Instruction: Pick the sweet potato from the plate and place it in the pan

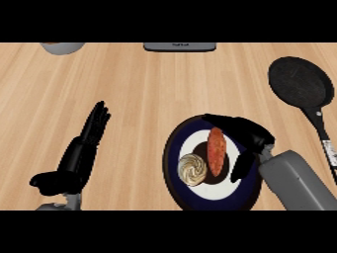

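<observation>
An orange-brown sweet potato (216,150) lies lengthwise on the dark brown, white-ringed middle of a dark-blue-rimmed plate (170,157) at the lower centre. My right hand (247,132) hovers over the plate's right side, open, with fingers reaching across above the potato's far end and the thumb pointing down along its right side. The fingers do not close on it. A black pan (299,80) sits at the upper right, empty, its handle running toward the lower right. My left hand (83,148) rests open at the lower left, fingers straight and pointing away.
A pale swirled roll (192,168) shares the plate, just left of the potato. A grey bowl (62,47) shows at the top left edge and a grey appliance (180,46) at the top centre. Bare wooden counter lies between plate and pan.
</observation>
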